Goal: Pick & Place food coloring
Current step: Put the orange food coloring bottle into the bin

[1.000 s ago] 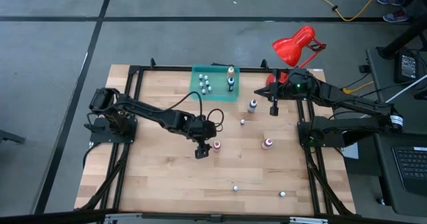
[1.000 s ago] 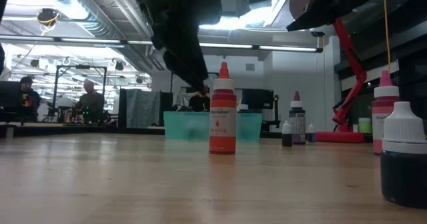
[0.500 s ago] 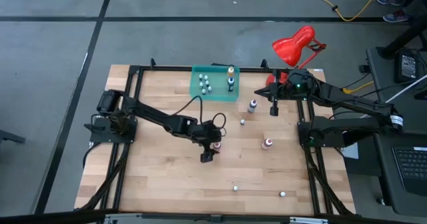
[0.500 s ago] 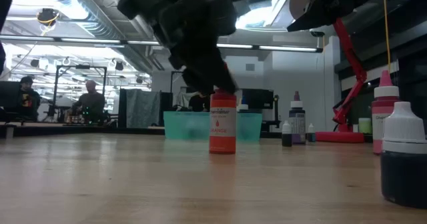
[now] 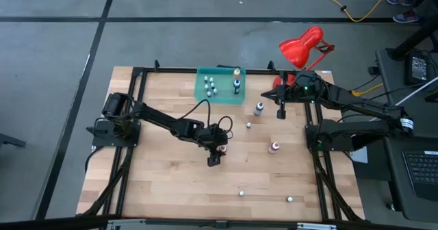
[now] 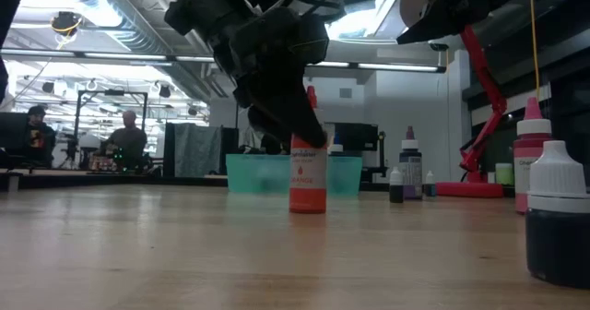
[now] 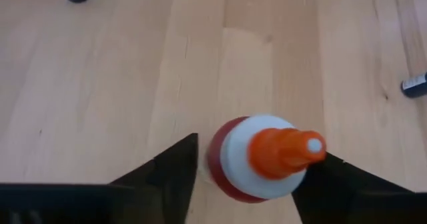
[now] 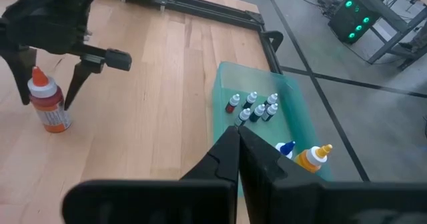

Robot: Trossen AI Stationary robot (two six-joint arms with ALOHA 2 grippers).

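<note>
The orange bottle [image 6: 307, 175] has print too small to read.

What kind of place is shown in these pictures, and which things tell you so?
Probably a robotics lab or workshop. The wooden table carries two robot arms on a black frame, exposed ducts and strip lights run along the ceiling, and people sit at workstations in the background.

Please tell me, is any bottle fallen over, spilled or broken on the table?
Nothing stands out. The orange bottle stands upright between the open fingers of the left pincer, not leaking. The bottles in the green tray look upright too. The right pincer waits above the table.
</note>
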